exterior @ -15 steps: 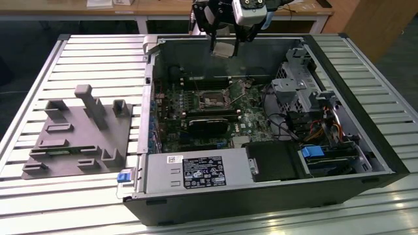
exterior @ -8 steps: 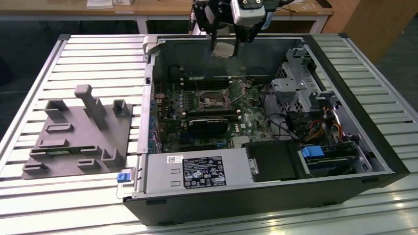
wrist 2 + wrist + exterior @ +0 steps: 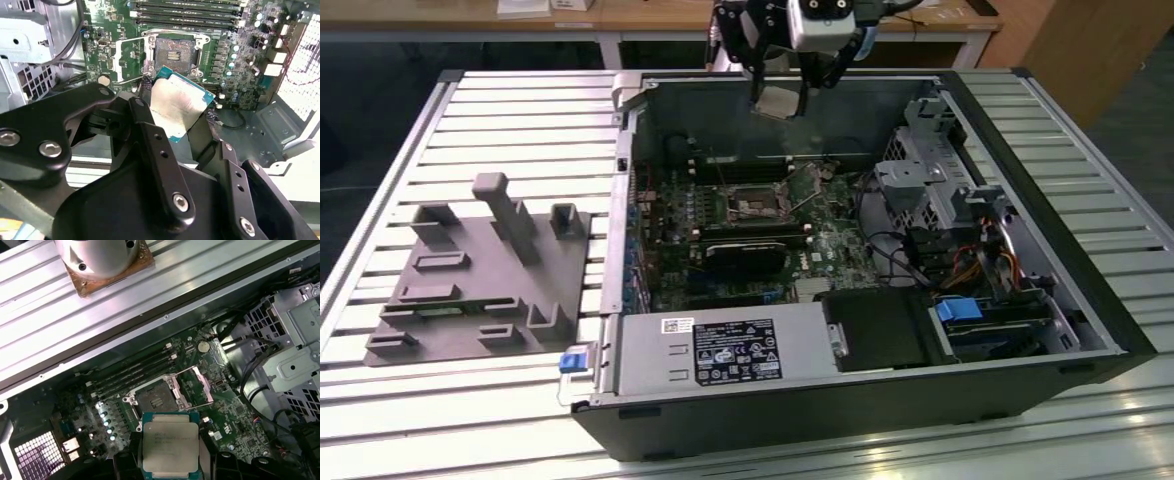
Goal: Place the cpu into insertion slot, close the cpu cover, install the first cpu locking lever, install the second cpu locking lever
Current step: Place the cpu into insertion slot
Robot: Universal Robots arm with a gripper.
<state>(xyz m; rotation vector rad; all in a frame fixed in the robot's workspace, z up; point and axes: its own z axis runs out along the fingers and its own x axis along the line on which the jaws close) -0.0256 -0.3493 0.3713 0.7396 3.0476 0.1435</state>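
Observation:
My gripper (image 3: 781,100) hangs above the far edge of the open computer case, shut on the cpu (image 3: 778,100). The cpu is a flat square chip with a dull silver top (image 3: 170,445) and a green rim (image 3: 177,107). Black fingers (image 3: 122,462) clamp two opposite edges. Well below the chip lies the insertion slot (image 3: 754,207), a square socket with a dark centre (image 3: 175,50) (image 3: 155,400); nothing is in it. The cpu cover (image 3: 198,386), a thin silvery frame (image 3: 131,57), is swung open and lies beside the socket. A thin wire lever (image 3: 165,378) runs along the socket's edge.
Long black memory slots (image 3: 135,367) run beside the socket. A black block (image 3: 747,255) sits on the board nearer the power supply (image 3: 714,350). A metal drive cage (image 3: 934,190) and cables fill the case's right side. A grey fixture (image 3: 480,270) stands on the slatted table (image 3: 400,420).

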